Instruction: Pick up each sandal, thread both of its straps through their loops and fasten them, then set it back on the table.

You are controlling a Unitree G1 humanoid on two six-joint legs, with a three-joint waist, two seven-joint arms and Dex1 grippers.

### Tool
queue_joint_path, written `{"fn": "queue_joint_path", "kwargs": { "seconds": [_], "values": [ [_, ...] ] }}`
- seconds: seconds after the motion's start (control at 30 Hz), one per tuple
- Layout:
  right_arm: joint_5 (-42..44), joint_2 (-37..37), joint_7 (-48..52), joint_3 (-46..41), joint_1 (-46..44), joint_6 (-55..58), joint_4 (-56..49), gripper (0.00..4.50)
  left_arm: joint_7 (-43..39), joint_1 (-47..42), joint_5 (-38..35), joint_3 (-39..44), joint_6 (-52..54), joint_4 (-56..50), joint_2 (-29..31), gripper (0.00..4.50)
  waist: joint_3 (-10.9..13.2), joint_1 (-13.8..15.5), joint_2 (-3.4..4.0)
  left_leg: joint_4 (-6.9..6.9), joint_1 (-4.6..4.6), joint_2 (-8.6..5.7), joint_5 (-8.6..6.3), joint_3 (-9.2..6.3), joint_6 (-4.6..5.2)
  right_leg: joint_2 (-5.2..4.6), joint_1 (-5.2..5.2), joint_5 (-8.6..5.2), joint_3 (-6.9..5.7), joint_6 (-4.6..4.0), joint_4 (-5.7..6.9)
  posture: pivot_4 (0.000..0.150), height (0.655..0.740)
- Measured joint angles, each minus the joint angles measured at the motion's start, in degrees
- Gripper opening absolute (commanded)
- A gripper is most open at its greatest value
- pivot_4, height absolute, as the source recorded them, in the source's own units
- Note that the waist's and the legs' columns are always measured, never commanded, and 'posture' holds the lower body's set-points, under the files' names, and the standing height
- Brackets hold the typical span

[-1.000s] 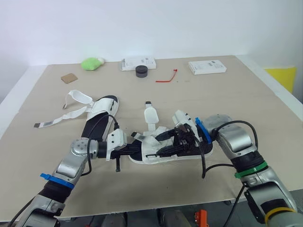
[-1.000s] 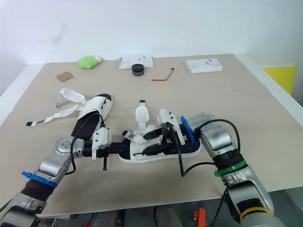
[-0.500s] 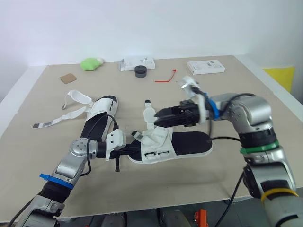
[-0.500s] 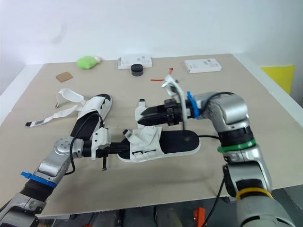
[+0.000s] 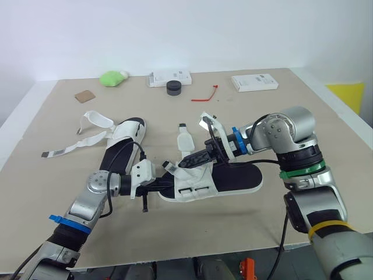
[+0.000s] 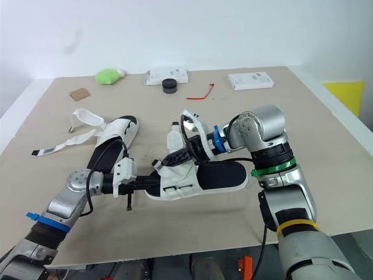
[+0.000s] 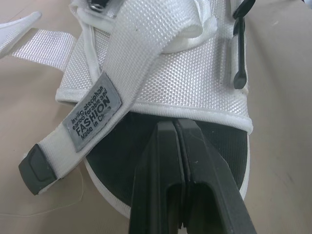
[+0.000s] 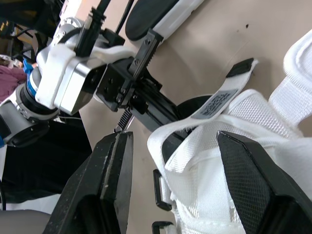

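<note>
Currently the sandal under work lies flat on the table, toe toward the left gripper and its white webbing upper directly ahead of the right gripper.

Tool state: the left gripper's fingers are pressed together with nothing visible between them. Their tips lie at the toe of the black footbed, apparently pinning it rather than clamping it. The right gripper's fingers stand wide apart, holding nothing, with the upper between and just beyond them.

Handling assessment (judgement only):
- Sole: probably light and moderately stiff, likely to slide on the bare table unless the toe is held down.
- Straps: soft woven webbing that will flop and twist. Best taken near the free end, just behind the dark tip, so the tip can be steered into its loop.
- Upper: bulky and yielding, a poor place to grip.

View comparison:
- Left wrist view shows the labelled strap crossing the upper, its dark tip loose beside the left fingertips. The head views show this in less detail.
- Right wrist view confirms how widely the right fingers are spread.
- Head views add an upright strap just beyond the right gripper, and a second sandal beyond the left arm, straps trailing unfastened.
</note>
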Motion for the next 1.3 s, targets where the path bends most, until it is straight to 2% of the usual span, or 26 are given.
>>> {"fn": "queue_joint_path", "kwargs": {
  "seconds": [0.53, 0.57, 0.6, 0.73, 0.77, 0.93, 1.03, 1.17, 1.3],
  "values": [
    [2.3, 5.6, -5.3, 1.4, -0.9, 0.1, 6.0, 2.99, 0.9, 0.5, 0.0, 0.1, -0.8, 0.2, -0.6, 0.00, 0.0, 0.1, 0.00, 0.03, 0.00, -0.03, 0.01, -0.01, 0.01, -0.03, 0.02, 0.02, 0.00, 0.04, -0.01, 0.150, 0.7400],
    [2.1, 5.9, -5.3, 1.4, -1.0, 0.1, 6.0, 2.48, 1.0, 0.6, 0.0, 0.1, -0.9, 0.2, -0.6, 0.00, 0.0, 0.1, 0.00, 0.02, 0.00, -0.03, 0.01, -0.02, 0.02, -0.02, 0.02, 0.02, -0.01, 0.04, -0.01, 0.150, 0.7400],
    [1.8, 6.2, -5.3, 1.4, -1.1, 0.1, 6.0, 2.21, 1.0, 0.6, 0.0, 0.1, -0.9, 0.1, -0.6, 0.00, 0.0, 0.1, 0.00, 0.02, 0.00, -0.02, 0.01, -0.02, 0.02, -0.02, 0.02, 0.02, -0.01, 0.04, -0.01, 0.150, 0.7400],
    [1.2, 6.6, -5.0, 1.4, -1.1, 0.0, 6.1, 0.24, 1.2, 0.8, 0.0, 0.2, -1.0, 0.1, -0.9, 0.00, 0.0, 0.1, 0.00, 0.02, 0.00, -0.05, 0.01, -0.01, 0.01, -0.07, 0.02, 0.02, -0.01, 0.04, -0.02, 0.150, 0.7400],
    [1.2, 6.5, -4.6, 1.4, -1.1, 0.0, 5.9, 0.04, 1.2, 0.9, 0.0, 0.2, -1.0, 0.1, -1.0, 0.00, 0.0, 0.1, 0.00, 0.02, 0.00, -0.07, 0.01, -0.01, 0.01, -0.08, 0.02, 0.02, -0.01, 0.04, -0.03, 0.150, 0.7400],
    [1.3, 4.5, -2.7, 1.8, -1.1, -0.8, 3.2, 0.04, 1.4, 1.0, 0.0, 0.3, -1.0, 0.1, -1.2, 0.00, 0.0, 0.1, 0.00, 0.02, -0.01, -0.09, 0.01, -0.01, 0.01, -0.13, 0.00, 0.00, -0.02, 0.06, -0.05, 0.150, 0.7400],
    [1.3, 1.5, -0.1, 1.9, 0.2, -4.9, -1.8, 0.04, 1.4, 1.1, 0.1, 0.3, -1.0, 0.0, -1.4, 0.00, 0.0, 0.2, 0.00, 0.02, -0.02, -0.11, 0.00, -0.01, 0.01, -0.16, -0.02, -0.02, -0.05, 0.10, -0.09, 0.150, 0.7400],
    [1.8, -5.2, 7.2, 0.8, 7.7, -16.6, -14.7, 0.04, 1.4, 1.1, 0.2, 0.1, -1.0, -0.2, -1.7, 0.00, 0.0, 0.5, -0.04, -0.01, -0.04, -0.16, -0.04, -0.03, 0.01, -0.25, -0.02, -0.14, -0.12, 0.18, -0.16, 0.150, 0.7400],
    [2.7, -9.6, 12.8, -4.3, 21.7, -28.9, -27.1, 0.04, 1.3, 1.3, 0.4, 0.1, -1.0, -0.5, -1.7, 0.00, -0.1, 0.7, -0.12, -0.03, -0.04, -0.15, -0.10, 0.00, -0.01, -0.25, 0.08, -0.19, -0.12, 0.19, -0.17, 0.150, 0.7400]
  ]
}}
